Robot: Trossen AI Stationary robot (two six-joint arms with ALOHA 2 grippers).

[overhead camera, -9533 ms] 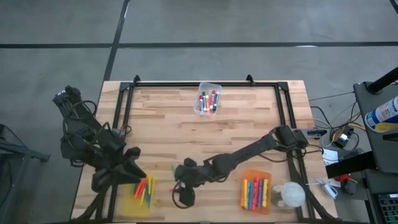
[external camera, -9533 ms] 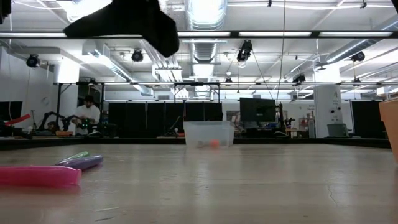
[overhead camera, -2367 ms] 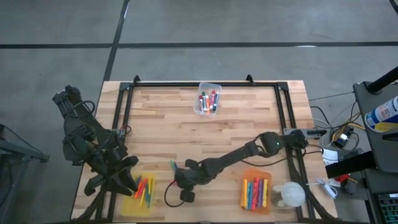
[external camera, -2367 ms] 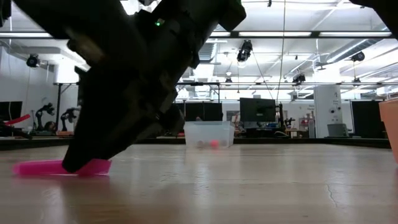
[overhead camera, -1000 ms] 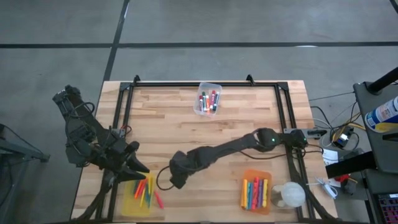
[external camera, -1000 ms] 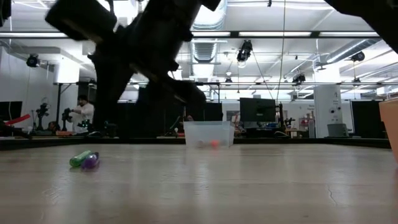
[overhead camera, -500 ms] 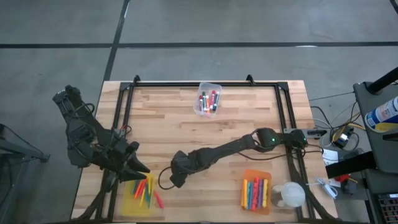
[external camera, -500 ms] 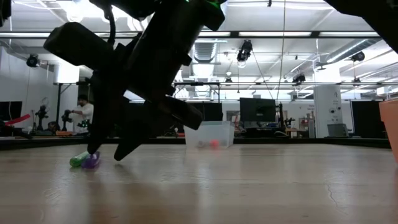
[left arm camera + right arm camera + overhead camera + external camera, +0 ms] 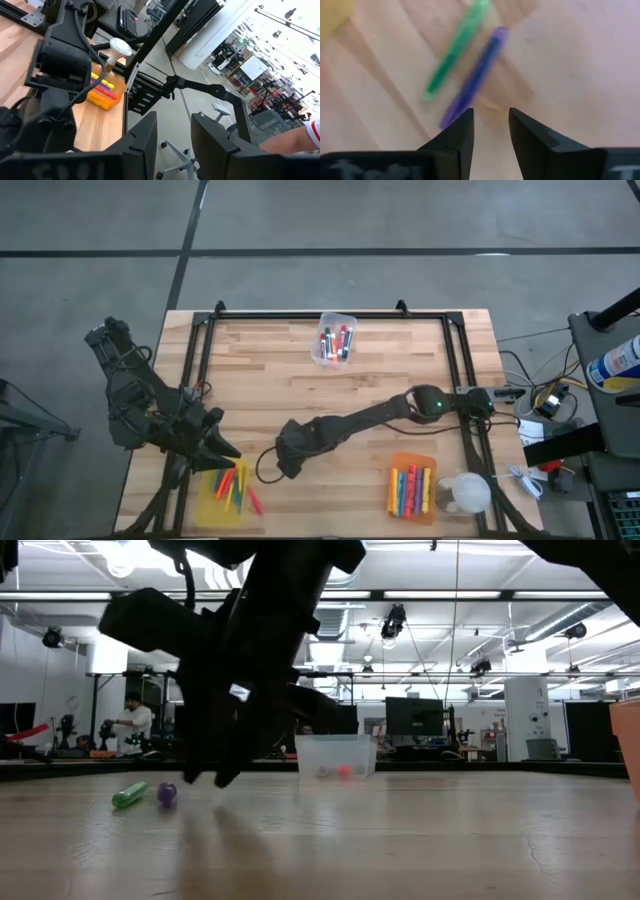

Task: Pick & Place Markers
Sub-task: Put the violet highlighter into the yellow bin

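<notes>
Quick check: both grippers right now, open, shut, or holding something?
Left gripper: open, empty.
Right gripper: open, empty, by a thin purple marker.

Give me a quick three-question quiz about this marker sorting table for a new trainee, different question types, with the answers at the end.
1. True or false: the right gripper has its fingers closed on the purple marker.
2. Which marker lies beside the purple one on the table? A) black B) green C) orange
3. Fill in: the clear bin sits at the table's ___ edge, as the arms face it.

Key:
1. False. Its fingers stand apart, empty, just short of the purple marker.
2. B, the green marker.
3. Far.
</notes>
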